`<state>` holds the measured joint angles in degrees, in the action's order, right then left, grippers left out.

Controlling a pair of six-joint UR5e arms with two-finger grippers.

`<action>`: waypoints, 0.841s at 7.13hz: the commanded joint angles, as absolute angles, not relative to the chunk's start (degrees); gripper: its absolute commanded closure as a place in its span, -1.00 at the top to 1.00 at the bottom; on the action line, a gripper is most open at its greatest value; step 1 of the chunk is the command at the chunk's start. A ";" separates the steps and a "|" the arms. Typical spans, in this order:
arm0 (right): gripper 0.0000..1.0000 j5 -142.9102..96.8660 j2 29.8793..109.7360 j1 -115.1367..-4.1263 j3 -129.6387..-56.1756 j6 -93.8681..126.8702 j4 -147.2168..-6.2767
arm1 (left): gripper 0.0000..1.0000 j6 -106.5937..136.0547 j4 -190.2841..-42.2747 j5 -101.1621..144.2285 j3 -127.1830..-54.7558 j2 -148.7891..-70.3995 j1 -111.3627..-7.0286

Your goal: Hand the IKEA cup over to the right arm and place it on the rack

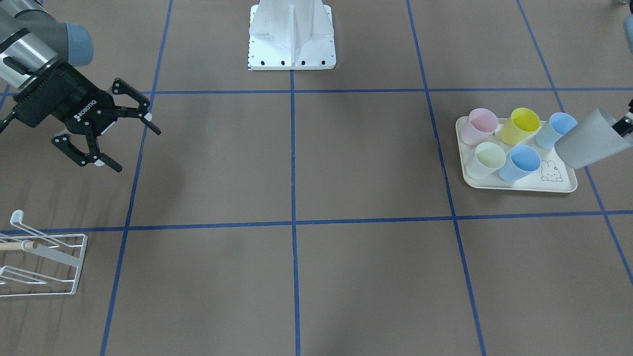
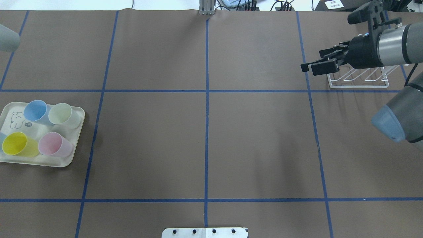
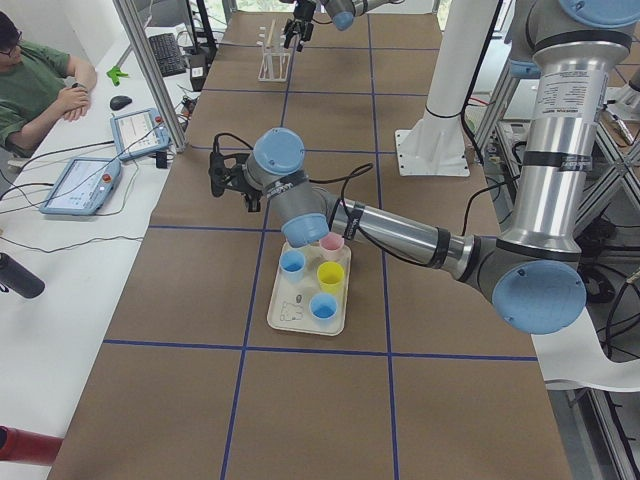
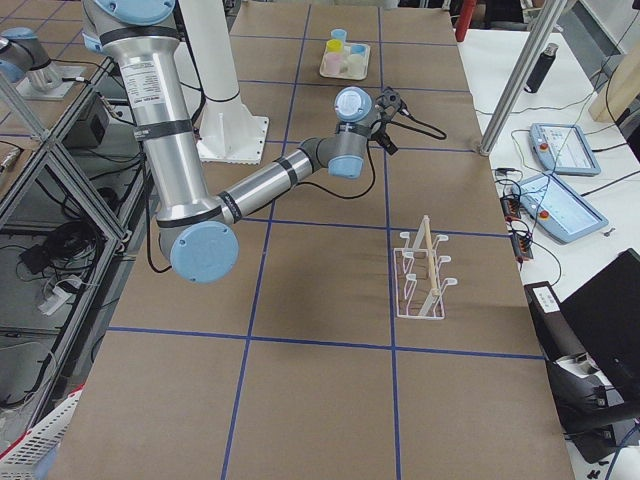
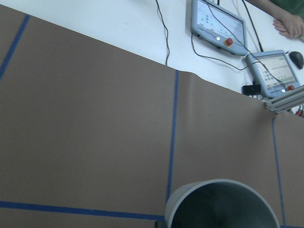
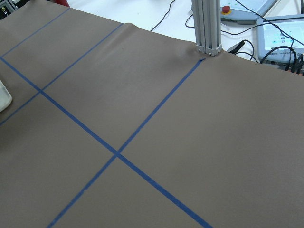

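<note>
The IKEA cup (image 1: 588,141) is grey and hangs tilted above the right end of the cream tray (image 1: 519,187), with my left gripper (image 1: 619,126) shut on it at the view's edge. The cup's rim (image 5: 221,204) fills the bottom of the left wrist view, and the cup (image 2: 6,38) also shows at the overhead view's left edge. My right gripper (image 1: 133,148) stands open and empty above the table, close to the white wire rack (image 1: 44,267). In the overhead view the right gripper (image 2: 312,66) is just left of the rack (image 2: 358,77).
The tray (image 2: 62,162) holds several pastel cups: pink (image 1: 482,123), yellow (image 1: 521,123), pale green (image 1: 487,158) and blue (image 1: 519,163). The white robot base (image 1: 292,34) is at the table's middle edge. A person (image 3: 40,85) sits beside control pendants (image 3: 85,185).
</note>
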<state>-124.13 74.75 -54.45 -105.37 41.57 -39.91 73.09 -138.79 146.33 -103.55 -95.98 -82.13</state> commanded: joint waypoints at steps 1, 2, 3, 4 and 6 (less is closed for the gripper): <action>0.97 -123.84 68.50 -50.99 -105.21 49.29 -39.81 | -1.00 83.62 -139.65 146.70 -109.41 -98.50 -77.03; 0.83 -122.01 66.03 -50.11 -105.81 49.31 -39.64 | -1.00 89.85 -139.66 146.69 -109.60 -102.18 -75.17; 0.88 -121.73 63.13 -48.79 -105.56 49.31 -39.64 | -1.00 95.13 -139.66 146.69 -110.03 -104.91 -73.75; 0.97 -120.77 60.41 -48.61 -105.73 49.13 -39.73 | -1.00 101.10 -139.66 146.69 -111.17 -107.03 -71.04; 0.70 -118.92 59.68 -47.03 -106.00 46.52 -39.81 | -1.00 110.62 -139.75 146.60 -112.32 -110.03 -67.34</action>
<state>-119.65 60.44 -47.83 -105.90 48.52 -39.77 105.13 -139.68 146.67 -111.70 -108.15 -69.48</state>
